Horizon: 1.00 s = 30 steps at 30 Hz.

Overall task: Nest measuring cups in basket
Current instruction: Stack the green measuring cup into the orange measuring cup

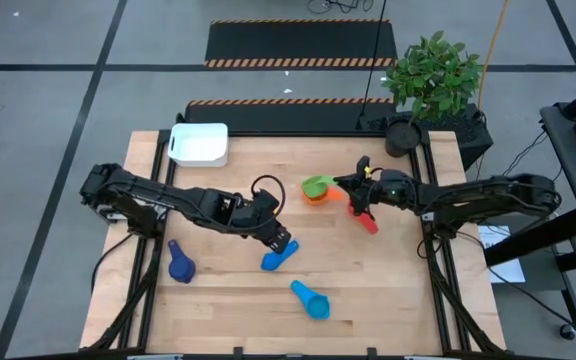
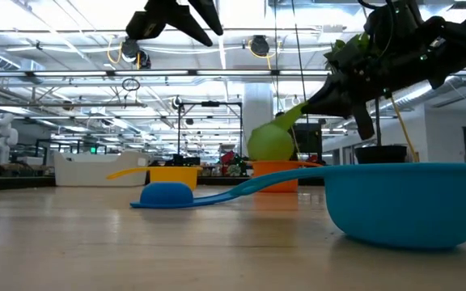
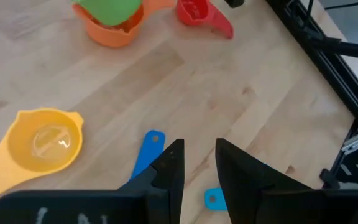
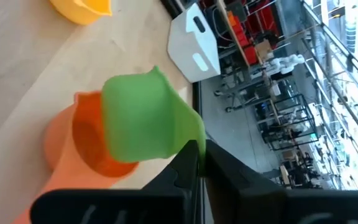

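Note:
The green measuring cup [image 4: 135, 118] hangs tilted right over the orange cup [image 4: 86, 146] at the table's middle right, with my right gripper [image 4: 199, 149] shut on it. The red cup [image 1: 366, 222] lies just beside them. My left gripper [image 3: 199, 152] hovers open and empty high above the table's middle, over a blue cup [image 1: 278, 258]. The yellow cup [image 3: 42, 140] rests on its base near it. A dark blue cup [image 1: 180, 265] and a light blue cup [image 1: 311, 300] lie nearer the front. The white basket [image 1: 200, 143] stands at the far left. My right gripper pinches the green cup's flat handle [image 4: 188, 127] between its two fingers. The fingers come nearly level from the table's right. The cup tilts with its bowl [image 2: 269, 141] lower than the handle, at the orange cup's rim; whether the two touch I cannot tell.
A potted plant [image 1: 433, 80] stands beyond the table's far right corner. Black frame rails [image 3: 328, 56] run along the table's sides. Bare wood lies between the basket and the orange cup.

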Each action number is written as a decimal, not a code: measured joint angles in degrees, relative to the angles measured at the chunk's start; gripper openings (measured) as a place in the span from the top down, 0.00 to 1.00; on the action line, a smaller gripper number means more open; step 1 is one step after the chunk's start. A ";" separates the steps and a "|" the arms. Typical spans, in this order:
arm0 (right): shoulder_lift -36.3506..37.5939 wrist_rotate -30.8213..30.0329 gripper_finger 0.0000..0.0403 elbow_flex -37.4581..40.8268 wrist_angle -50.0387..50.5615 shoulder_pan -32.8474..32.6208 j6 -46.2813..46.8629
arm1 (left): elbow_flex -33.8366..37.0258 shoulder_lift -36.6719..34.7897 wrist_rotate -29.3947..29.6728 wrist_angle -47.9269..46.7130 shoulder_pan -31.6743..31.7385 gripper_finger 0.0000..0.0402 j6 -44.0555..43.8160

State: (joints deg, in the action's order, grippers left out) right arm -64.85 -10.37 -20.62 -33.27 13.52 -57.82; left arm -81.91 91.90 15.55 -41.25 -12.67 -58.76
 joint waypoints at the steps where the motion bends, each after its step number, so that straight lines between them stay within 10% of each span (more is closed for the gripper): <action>1: -0.65 -0.02 0.96 0.00 -0.42 0.00 -0.03 | 0.00 0.00 0.00 0.24 -0.03 0.77 0.00; 18: -4.67 -0.02 0.94 0.00 -1.55 -0.11 5.27 | 0.00 0.00 -0.01 1.04 -0.04 0.77 0.26; 30: -4.68 0.11 0.63 0.00 -1.07 -0.11 11.21 | 0.00 0.00 -2.01 0.25 0.33 0.77 -1.11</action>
State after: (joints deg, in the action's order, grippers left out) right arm -69.54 -10.26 -20.62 -34.34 13.41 -46.62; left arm -81.91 91.90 13.54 -41.00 -12.34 -59.88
